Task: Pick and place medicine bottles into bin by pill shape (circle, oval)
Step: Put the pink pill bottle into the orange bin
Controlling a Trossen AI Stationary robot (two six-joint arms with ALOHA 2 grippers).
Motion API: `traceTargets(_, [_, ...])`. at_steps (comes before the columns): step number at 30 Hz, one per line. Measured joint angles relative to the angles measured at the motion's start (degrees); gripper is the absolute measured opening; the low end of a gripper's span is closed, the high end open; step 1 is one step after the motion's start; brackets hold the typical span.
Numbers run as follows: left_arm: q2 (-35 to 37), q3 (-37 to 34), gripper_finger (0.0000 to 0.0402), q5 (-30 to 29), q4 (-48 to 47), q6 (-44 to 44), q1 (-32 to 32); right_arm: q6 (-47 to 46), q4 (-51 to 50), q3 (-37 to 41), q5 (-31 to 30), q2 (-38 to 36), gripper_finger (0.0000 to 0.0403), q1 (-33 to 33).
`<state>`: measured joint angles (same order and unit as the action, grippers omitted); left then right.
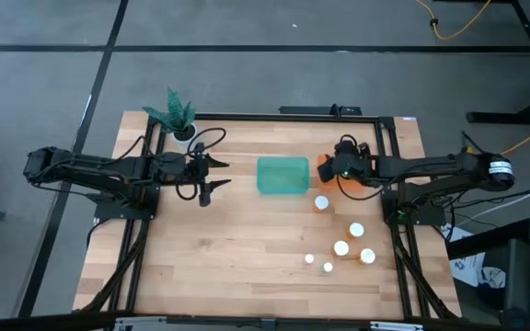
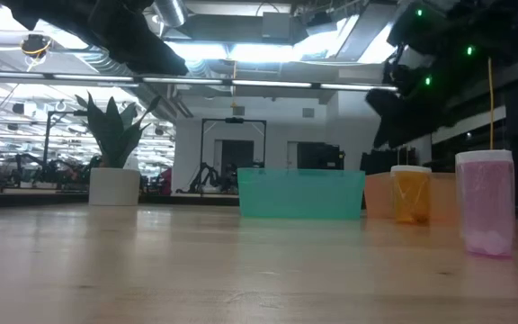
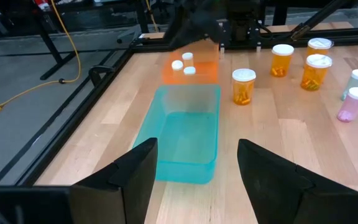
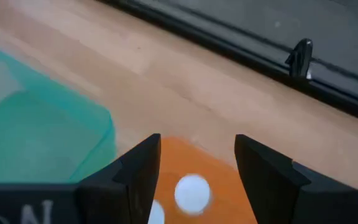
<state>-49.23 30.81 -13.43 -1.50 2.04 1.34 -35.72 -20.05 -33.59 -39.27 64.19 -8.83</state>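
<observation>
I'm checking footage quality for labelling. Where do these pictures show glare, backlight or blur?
Low view: bright ceiling lights backlight the arms into silhouettes; the table shows soft sheen. Right wrist view: the teal bin and orange bin look soft and blurred up close. High view: evenly lit.

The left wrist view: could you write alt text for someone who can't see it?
Past two open dark fingers, an empty teal bin sits on a wooden table. Beyond it is an orange bin holding white-capped bottles, with six more bottles standing beside.
</observation>
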Motion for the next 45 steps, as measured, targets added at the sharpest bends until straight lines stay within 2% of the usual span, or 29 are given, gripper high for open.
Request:
traceTargets(2, [0.0, 0.0, 0.0214, 0.0, 0.0, 0.0, 0.0, -0.8, -5.0, -2.5, 4.6, -0.9, 0.0206, 0.0])
traceTargets(5, [0.0, 0.0, 0.0214, 0.0, 0.0, 0.0, 0.0, -1.9, -9.4, -5.5, 18.7, -2.2, 0.0206, 0.2])
traceTargets(8, [0.0, 0.0, 0.0214, 0.0, 0.0, 0.0, 0.0, -1.3, -8.8, -6.1, 31.3, -3.1, 0.0206, 2.7])
traceTargets(11, [0.0, 0.0, 0.0214, 0.0, 0.0, 0.0, 0.0, -1.8, -7.0, -6.1, 36.4, -3.4, 0.0206, 7.8])
traceTargets(21, [0.0, 0.0, 0.0214, 0.0, 0.0, 0.0, 0.0, -1.9, -2.8, -6.1, 37.0, -2.7, 0.0206, 28.4])
traceTargets(24, [0.0, 0.0, 0.0214, 0.0, 0.0, 0.0, 0.0, -2.6, -1.3, -6.1, 37.0, -1.4, 0.0206, 33.1])
traceTargets(27, [0.0, 0.0, 0.0214, 0.0, 0.0, 0.0, 0.0, 1.4, 0.8, -6.1, 37.0, 0.3, 0.0206, 36.5])
traceTargets(39, [0.0, 0.0, 0.0214, 0.0, 0.0, 0.0, 0.0, 23.8, 3.8, -6.2, 36.8, 6.4, 0.0206, 38.5])
traceTargets(45, [0.0, 0.0, 0.0214, 0.0, 0.0, 0.1, 0.0, 28.6, 3.4, -6.5, 36.9, 10.6, 0.0206, 37.9])
